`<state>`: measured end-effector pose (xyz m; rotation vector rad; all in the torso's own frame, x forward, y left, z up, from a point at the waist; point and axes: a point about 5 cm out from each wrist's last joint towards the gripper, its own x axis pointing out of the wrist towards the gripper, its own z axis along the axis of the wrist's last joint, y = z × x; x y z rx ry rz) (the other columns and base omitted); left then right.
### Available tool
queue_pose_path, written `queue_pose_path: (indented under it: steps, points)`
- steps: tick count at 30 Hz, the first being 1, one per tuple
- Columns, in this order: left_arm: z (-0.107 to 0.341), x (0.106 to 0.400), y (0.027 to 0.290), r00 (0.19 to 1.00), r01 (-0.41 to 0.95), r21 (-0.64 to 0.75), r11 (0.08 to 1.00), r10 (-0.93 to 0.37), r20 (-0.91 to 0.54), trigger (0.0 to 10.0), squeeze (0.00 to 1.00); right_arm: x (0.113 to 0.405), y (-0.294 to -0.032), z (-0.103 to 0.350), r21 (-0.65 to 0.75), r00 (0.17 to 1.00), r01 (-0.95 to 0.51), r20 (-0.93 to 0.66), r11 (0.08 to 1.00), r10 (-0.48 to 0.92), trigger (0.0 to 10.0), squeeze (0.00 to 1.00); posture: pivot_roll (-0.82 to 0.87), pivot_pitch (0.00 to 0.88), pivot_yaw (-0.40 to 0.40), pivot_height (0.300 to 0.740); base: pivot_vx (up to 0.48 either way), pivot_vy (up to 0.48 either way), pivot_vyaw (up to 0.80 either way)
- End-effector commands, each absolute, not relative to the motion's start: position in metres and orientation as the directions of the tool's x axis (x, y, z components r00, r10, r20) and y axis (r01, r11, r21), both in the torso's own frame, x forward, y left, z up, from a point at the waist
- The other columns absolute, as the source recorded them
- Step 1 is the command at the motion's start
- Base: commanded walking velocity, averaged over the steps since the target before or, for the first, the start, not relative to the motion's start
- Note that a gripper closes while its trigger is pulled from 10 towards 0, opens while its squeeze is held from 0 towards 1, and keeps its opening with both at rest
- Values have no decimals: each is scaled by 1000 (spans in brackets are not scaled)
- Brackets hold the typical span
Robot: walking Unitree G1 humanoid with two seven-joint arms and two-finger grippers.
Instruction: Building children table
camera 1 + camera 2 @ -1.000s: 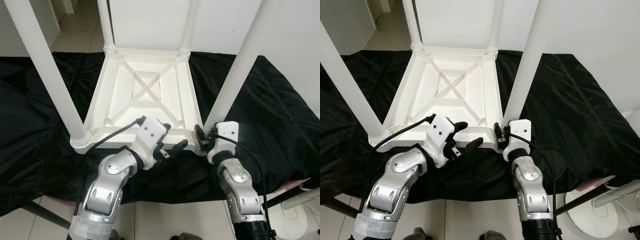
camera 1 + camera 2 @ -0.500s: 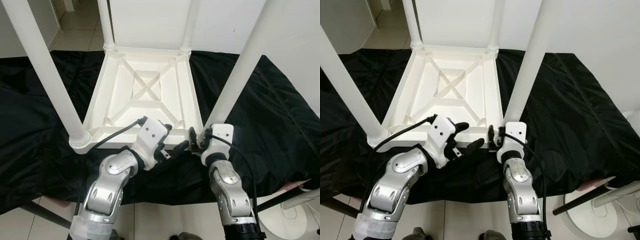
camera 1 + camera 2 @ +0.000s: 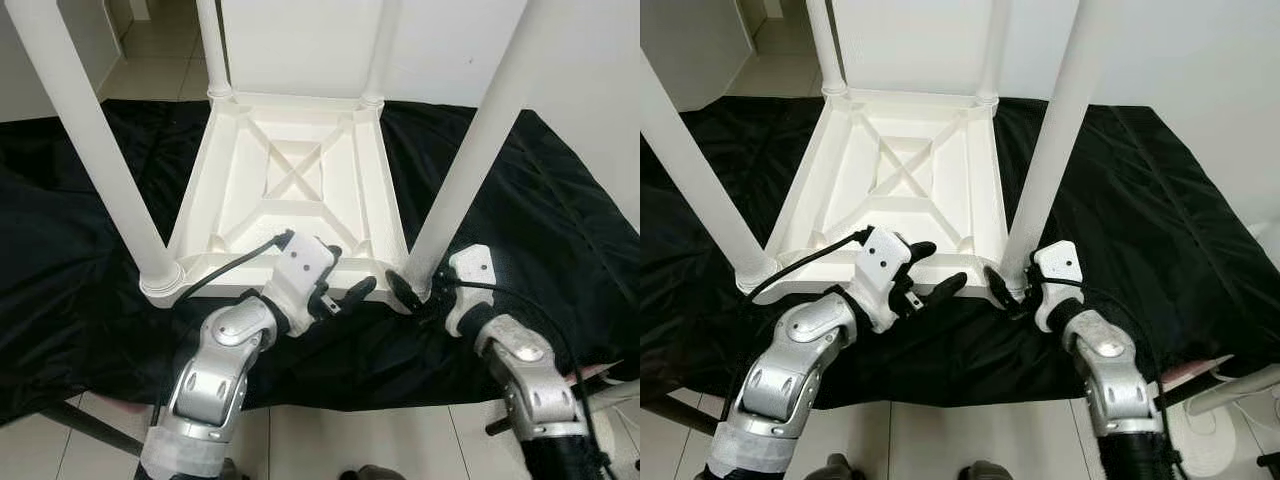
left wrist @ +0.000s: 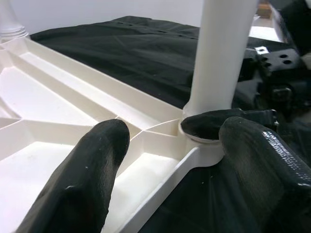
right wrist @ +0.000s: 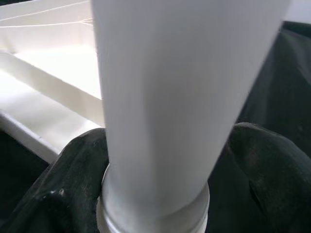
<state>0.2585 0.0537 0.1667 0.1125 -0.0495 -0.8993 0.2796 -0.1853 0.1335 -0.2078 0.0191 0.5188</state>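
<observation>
table [image 3: 300, 190] upside down on cloth [image 3: 70, 250] | grippers at near edge (legs upward)

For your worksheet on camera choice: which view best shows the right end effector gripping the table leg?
Right wrist view: both fingers flank the leg at its base. The eye views show the right end effector from above; the left wrist view glimpses it behind the leg.

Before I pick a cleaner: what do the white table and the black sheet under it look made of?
Table: likely moulded plastic, smooth semi-gloss, with cast ribs underneath. Black sheet: thin synthetic fabric, perhaps nylon, creased with a faint sheen.
</observation>
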Motion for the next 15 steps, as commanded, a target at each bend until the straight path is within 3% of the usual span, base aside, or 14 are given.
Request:
queue_pose_path:
  steps: [1, 6, 10, 12, 15]
  points:
    - [167, 263, 56, 686, 723, 111, 682, -728, 10, 10000, 0, 280, -185, 133, -185, 859, -511, -68, 839, 508, 10000, 0, -50, 15, -21, 740, 0, 0, 0]
    - [168, 264, 56, 685, 722, 118, 682, -728, 13, 10000, 0, 286, -187, 135, -200, 814, -579, -88, 791, 573, 10000, 0, -47, 6, -16, 740, 0, 0, 0]
    - [169, 266, 56, 683, 723, 126, 679, -730, 18, 10000, 0, 303, -183, 135, -258, 742, -667, -145, 699, 655, 10000, 0, -43, 0, -15, 740, 0, 0, 0]
    - [170, 267, 55, 683, 722, 130, 680, -730, 21, 10000, 0, 309, -182, 134, -270, 728, -682, -163, 680, 666, 0, 0, -37, 0, -20, 740, 0, 0, 0]
    - [170, 268, 56, 686, 719, 131, 682, -728, 23, 10000, 0, 310, -183, 133, -265, 723, -688, -170, 676, 669, 0, 0, -34, 0, -23, 740, 0, 0, 0]
